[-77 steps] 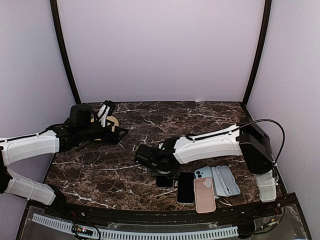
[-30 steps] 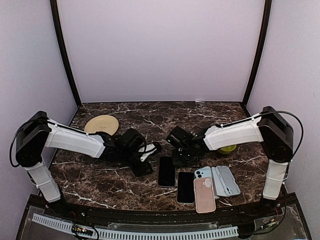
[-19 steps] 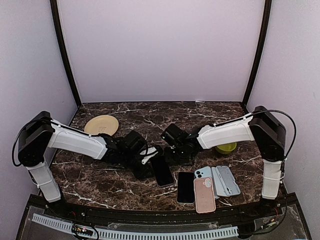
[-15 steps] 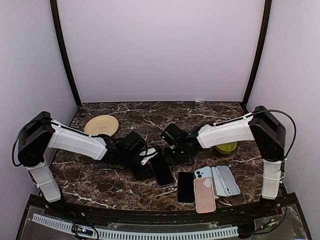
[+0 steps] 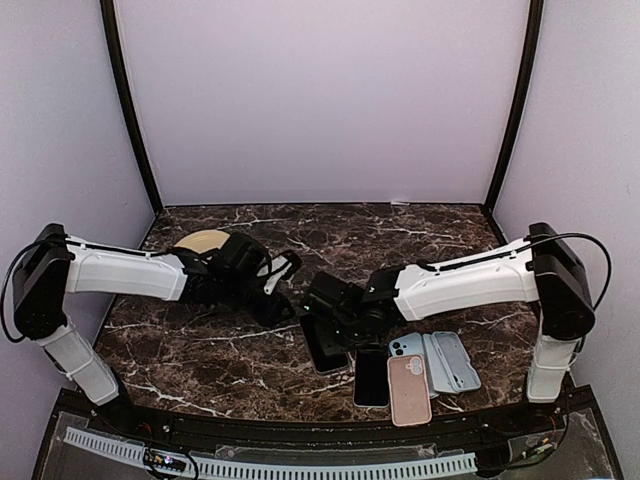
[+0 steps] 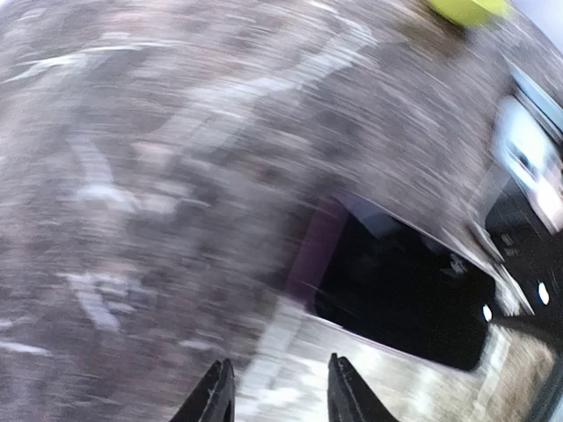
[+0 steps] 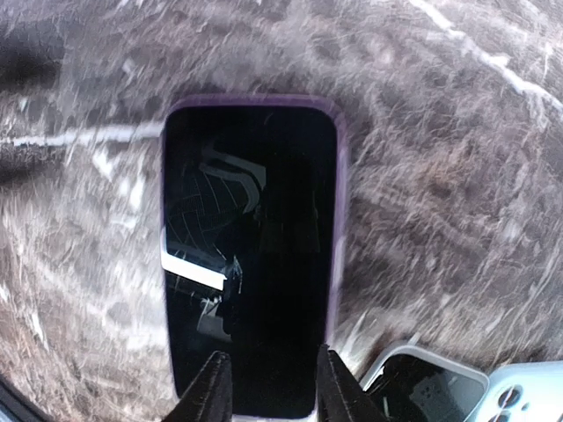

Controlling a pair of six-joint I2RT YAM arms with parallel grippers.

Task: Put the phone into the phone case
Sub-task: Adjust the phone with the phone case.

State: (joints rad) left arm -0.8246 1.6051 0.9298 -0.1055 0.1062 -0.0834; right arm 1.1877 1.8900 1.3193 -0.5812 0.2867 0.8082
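Note:
A phone with a black screen lies flat in a purple case (image 5: pixel 322 346), framed by the case's rim, at the front middle of the marble table (image 5: pixel 200 340). In the right wrist view the cased phone (image 7: pixel 251 255) fills the centre. My right gripper (image 7: pixel 274 382) hovers open over its near end; in the top view this gripper (image 5: pixel 325 312) is just behind the phone. My left gripper (image 5: pixel 283 270) is apart from the phone, to its back left. It is open and empty (image 6: pixel 277 391). That blurred view shows the phone (image 6: pixel 396 286) ahead of its fingers.
Right of the cased phone lie a bare black phone (image 5: pixel 370 376), a pink-cased phone (image 5: pixel 408 390), a light blue phone (image 5: pixel 404 346) and grey-blue cases (image 5: pixel 455 360). A tan plate (image 5: pixel 200 240) sits behind my left arm. A yellow-green bowl (image 6: pixel 466 7) shows far off.
My left gripper has drawn back left, away from the phone. My right gripper has come forward over the phone. Both jaws have widened, and the phone has turned slightly.

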